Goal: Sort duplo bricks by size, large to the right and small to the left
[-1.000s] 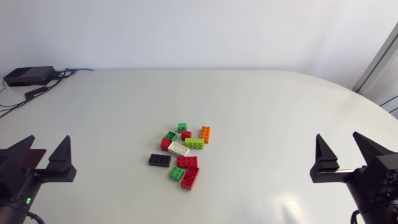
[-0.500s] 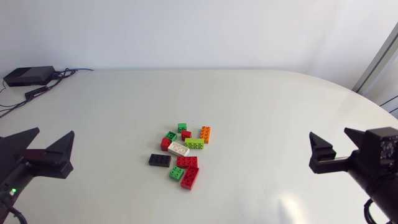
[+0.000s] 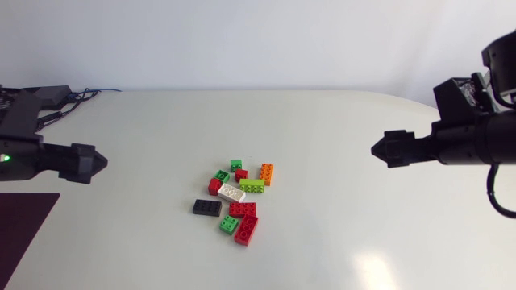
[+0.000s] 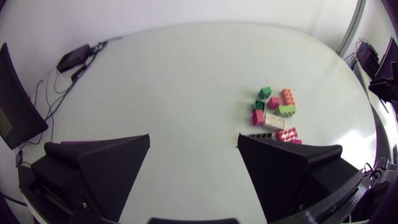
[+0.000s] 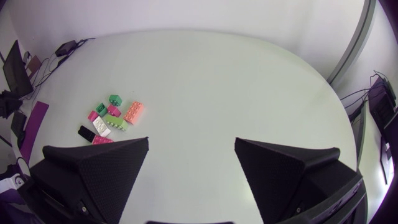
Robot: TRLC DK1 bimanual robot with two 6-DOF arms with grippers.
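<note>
unsorted duplo bricks (image 3: 236, 197) cluster on the tabletop (image 3: 339, 121); my left claw (image 4: 194, 137) and right claw (image 5: 191, 140) flank them, released, empty.

The table (image 3: 339, 145) had a smooth, pale surface with a soft sheen. The duplo bricks (image 3: 232, 193) looked like hard, glossy plastic with moulded studs. The left end effector (image 4: 194, 138) and right end effector (image 5: 191, 140) were matt black, their broad faces finely pebbled.

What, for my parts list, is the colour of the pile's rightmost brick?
Orange brick, clearest in head view.
</note>
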